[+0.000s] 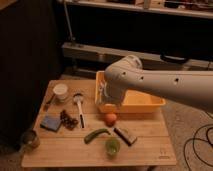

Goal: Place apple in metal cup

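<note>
White arm (170, 86): reaches in from the picture's right and bends at a rounded joint over the left end of the yellow bin (145, 104). Gripper (106, 99): hangs pointing down, fingers spread, holding nothing. Apple (110, 118): on the wooden table (150, 145) just below the gripper; round, no long axis evident. Metal cup (30, 140): upright, mouth up, at the table's near-left corner as seen, well apart from the apple.

**Wooden table, crowded on the left**

The light wooden table (150, 150) carries a yellow bin (145, 104) at the back right. A white cup (60, 91) and a spoon (78, 104) lie at the back left. In front of them are a blue sponge (50, 123) and a grape bunch (69, 120), with the metal cup (30, 140) at the front left corner. The apple (110, 118) sits just before the bin. Nearer the front lie a long green vegetable (96, 135), a green cup (112, 146) and a dark bar (125, 135). The gripper (103, 96) hangs at the bin's left end.
</note>
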You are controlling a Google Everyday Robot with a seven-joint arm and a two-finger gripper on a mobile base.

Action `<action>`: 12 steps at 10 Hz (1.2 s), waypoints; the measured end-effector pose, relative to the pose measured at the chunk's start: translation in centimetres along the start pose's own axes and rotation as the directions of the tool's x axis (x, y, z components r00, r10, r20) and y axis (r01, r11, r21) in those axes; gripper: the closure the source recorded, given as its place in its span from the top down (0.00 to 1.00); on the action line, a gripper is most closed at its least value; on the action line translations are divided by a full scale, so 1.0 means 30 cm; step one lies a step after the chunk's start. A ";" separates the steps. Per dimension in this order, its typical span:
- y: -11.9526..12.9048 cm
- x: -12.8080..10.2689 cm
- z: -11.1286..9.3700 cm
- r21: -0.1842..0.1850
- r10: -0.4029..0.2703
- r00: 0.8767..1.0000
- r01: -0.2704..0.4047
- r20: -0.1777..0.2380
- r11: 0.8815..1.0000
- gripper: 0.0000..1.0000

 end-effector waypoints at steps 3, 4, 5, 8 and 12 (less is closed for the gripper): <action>0.002 0.003 0.002 0.001 -0.002 1.000 0.002 -0.002 1.000 0.65; 0.001 0.008 0.009 0.010 -0.003 1.000 0.003 0.000 1.000 0.65; -0.012 0.029 0.031 0.023 0.001 1.000 -0.001 0.010 1.000 0.65; -0.111 0.091 0.144 0.047 -0.004 0.999 0.002 0.048 0.999 0.65; -0.185 0.093 0.235 0.046 -0.018 0.999 0.017 0.029 0.999 0.65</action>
